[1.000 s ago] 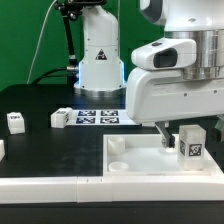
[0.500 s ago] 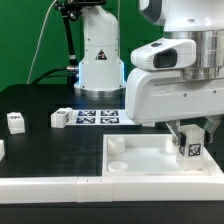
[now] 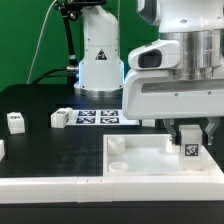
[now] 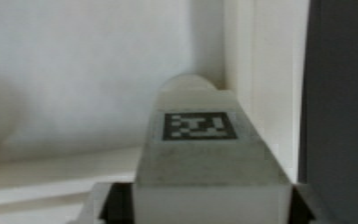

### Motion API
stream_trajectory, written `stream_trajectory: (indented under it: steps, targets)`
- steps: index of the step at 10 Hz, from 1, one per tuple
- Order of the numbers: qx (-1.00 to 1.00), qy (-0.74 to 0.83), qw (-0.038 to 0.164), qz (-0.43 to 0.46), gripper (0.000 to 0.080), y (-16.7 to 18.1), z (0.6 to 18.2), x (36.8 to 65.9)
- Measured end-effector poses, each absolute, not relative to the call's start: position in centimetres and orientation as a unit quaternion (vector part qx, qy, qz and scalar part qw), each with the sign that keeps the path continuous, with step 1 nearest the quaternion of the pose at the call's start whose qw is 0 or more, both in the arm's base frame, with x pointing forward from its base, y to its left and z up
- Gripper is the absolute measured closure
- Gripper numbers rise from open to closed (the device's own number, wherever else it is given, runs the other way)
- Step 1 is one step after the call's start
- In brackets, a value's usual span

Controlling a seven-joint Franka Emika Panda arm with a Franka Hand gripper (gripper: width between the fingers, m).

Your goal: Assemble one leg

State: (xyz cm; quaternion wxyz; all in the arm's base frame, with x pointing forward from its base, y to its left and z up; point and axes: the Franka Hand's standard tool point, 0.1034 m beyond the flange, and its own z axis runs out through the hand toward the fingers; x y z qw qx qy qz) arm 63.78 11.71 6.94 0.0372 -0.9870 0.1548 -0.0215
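Note:
My gripper (image 3: 189,137) is shut on a leg (image 3: 190,146), a small white block with a black-and-white tag. It holds the leg over the near right corner of the big white tray-like piece (image 3: 140,157). In the wrist view the leg (image 4: 201,135) fills the middle, its tag facing the camera, with the dark fingers (image 4: 112,200) pressed to both its sides. Three more legs lie on the black table at the exterior view's left.
The marker board (image 3: 97,117) lies behind the tray piece by the robot base (image 3: 98,60). A long white bar (image 3: 60,186) runs along the table's front edge. A round socket (image 3: 117,146) shows in the tray piece's left corner.
The gripper has closed on the leg, staying in the same place.

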Motion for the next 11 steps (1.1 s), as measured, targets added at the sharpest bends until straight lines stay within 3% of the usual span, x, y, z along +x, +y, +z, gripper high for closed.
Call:
stream_trajectory:
  steps: [6,11]
  targets:
    - [-0.839,0.542,0.039,-0.011,0.0507,11.41,6.92,63.63]
    - [-0.735,0.676,0.049,0.008,0.0501,11.63,6.83,63.48]
